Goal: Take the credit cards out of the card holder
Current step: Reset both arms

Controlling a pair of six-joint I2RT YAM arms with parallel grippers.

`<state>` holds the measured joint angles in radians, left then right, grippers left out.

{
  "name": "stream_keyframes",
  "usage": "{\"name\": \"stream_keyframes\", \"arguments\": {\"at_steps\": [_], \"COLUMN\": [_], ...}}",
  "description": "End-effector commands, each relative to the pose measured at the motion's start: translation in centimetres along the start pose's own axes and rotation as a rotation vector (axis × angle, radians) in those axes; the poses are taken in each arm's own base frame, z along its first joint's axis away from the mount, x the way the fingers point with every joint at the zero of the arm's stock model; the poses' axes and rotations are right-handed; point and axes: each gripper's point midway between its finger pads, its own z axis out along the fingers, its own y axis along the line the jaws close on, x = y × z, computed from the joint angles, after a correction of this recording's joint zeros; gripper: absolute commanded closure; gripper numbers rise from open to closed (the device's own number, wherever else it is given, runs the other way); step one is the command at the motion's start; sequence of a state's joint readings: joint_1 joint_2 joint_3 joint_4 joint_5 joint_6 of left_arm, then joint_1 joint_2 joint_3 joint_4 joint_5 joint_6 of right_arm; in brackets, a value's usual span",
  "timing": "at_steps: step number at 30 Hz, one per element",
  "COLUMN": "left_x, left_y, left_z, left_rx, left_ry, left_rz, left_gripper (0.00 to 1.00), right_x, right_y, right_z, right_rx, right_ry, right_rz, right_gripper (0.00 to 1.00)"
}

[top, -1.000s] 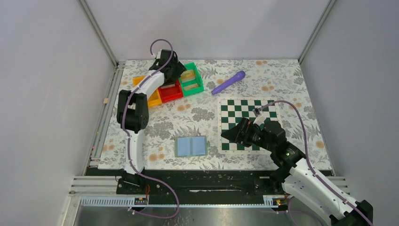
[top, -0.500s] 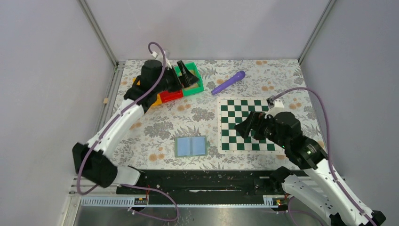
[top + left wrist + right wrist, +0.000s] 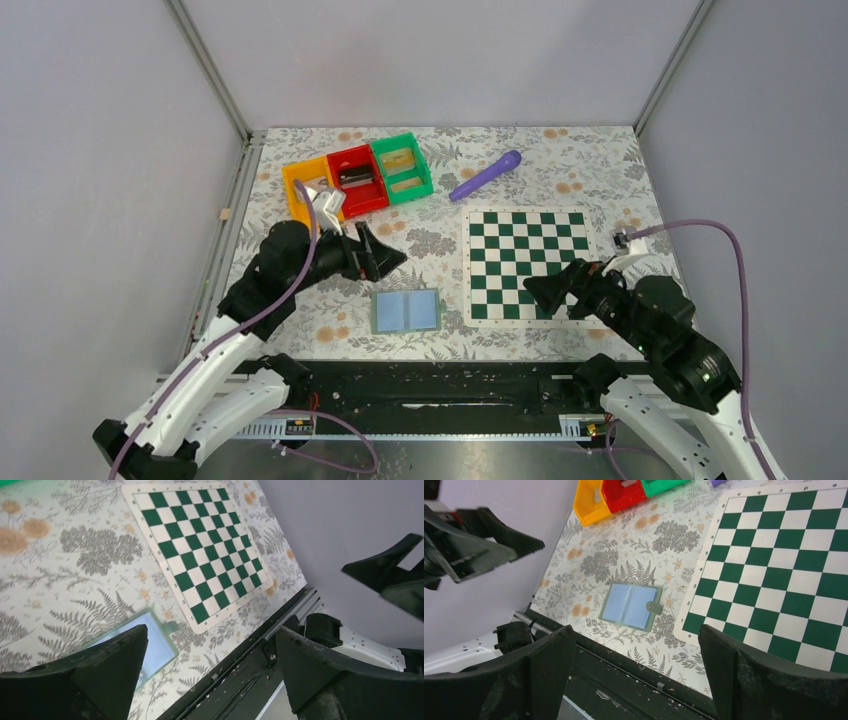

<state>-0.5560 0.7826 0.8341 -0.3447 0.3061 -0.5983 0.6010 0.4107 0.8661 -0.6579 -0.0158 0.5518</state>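
The card holder lies spread open on the floral cloth, with two light-blue panels and a teal edge. It also shows in the right wrist view. In the left wrist view one finger half covers the card holder. Something tan lies in the green bin. My left gripper hangs open just up and left of the holder, holding nothing. My right gripper is open and empty over the chessboard's near right corner.
A green-and-white chessboard lies right of the holder. Orange, red and green bins stand in a row at the back left; a dark object sits in the red one. A purple stick lies behind the board.
My left arm has swung from over the back bins to just beside the holder, its jaws opening wide. My right arm has risen and moved slightly right.
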Motion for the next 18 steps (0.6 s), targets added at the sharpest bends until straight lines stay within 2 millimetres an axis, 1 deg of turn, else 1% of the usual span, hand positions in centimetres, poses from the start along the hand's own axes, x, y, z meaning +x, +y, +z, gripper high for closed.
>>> {"name": "stream_keyframes", "arguments": {"at_steps": [1,5,9,13,18], "left_x": [0.8,1.3,1.0,0.6,0.7], "left_y": [1.0,0.5,-0.5,-0.6,-0.8], "left_z": [-1.3,-2.0,-2.6,-3.1,-3.2], "left_rx": [-0.020,0.009,0.035,0.029,0.035], "left_ry": [-0.046,-0.049,-0.042,-0.069,-0.059], "left_rz": [0.030,-0.002,-0.014,-0.010,-0.016], "left_gripper": [0.01,0.01,0.01,0.01,0.01], "right_x": [-0.3,0.1,0.2,0.3,0.7], "right_y": [-0.6,-1.0,-0.7,-0.5,-0.7], "right_z": [-1.0,-1.3,-1.5,-1.5,-1.1], "right_rx": [0.014,0.020,0.009,0.000,0.008], "right_ry": [-0.058,-0.059,-0.054,-0.043,-0.029], "right_rz": [0.035,0.039,0.049,0.056,0.064], "right_gripper": [0.01,0.01,0.01,0.01,0.01]}}
